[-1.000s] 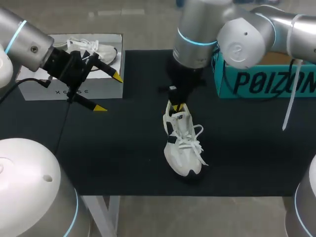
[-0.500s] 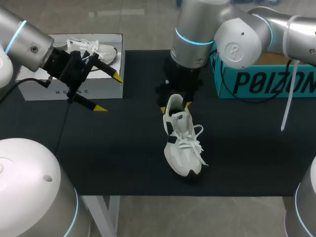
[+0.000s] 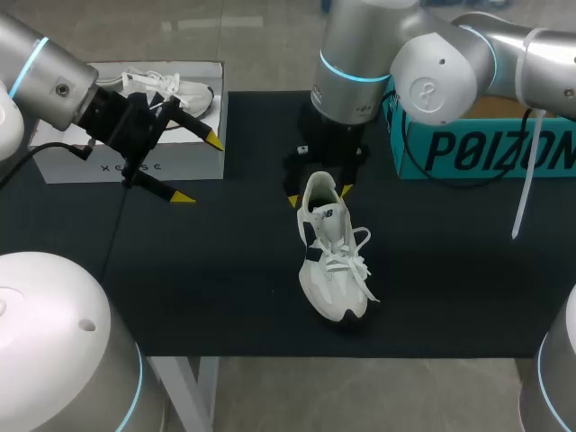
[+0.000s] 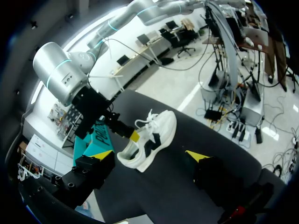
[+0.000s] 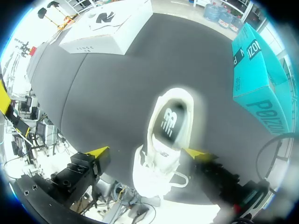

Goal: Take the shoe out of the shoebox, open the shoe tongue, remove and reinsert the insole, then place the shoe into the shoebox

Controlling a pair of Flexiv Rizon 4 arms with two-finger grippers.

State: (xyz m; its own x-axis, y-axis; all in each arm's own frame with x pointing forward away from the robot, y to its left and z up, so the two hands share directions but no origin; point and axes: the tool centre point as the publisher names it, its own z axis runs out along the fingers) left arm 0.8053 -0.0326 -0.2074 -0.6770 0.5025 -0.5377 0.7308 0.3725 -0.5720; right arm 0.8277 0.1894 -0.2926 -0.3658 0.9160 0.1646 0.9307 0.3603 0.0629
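A white shoe (image 3: 331,256) with black side marks stands upright on the black table (image 3: 243,270), toe toward the front edge. My right gripper (image 3: 320,193) hangs open just above its heel, one yellow tip on each side and clear of the shoe. In the right wrist view the shoe (image 5: 166,135) lies ahead of the right gripper (image 5: 147,152), between the spread fingers, its insole (image 5: 169,122) showing inside. My left gripper (image 3: 198,168) is open and empty in front of the white shoebox (image 3: 180,162). From the left gripper (image 4: 151,158) the shoe (image 4: 149,144) lies ahead.
The white shoebox at the back left holds a second white shoe (image 3: 175,90). A teal box (image 3: 486,144) stands at the back right, close behind my right arm. The white shoebox (image 5: 107,28) and the teal box (image 5: 257,70) also appear in the right wrist view.
My right gripper, shut at the shoe's heel opening a second ago, has opened wide and let go. The shoe stays standing in place. The left arm has not moved.
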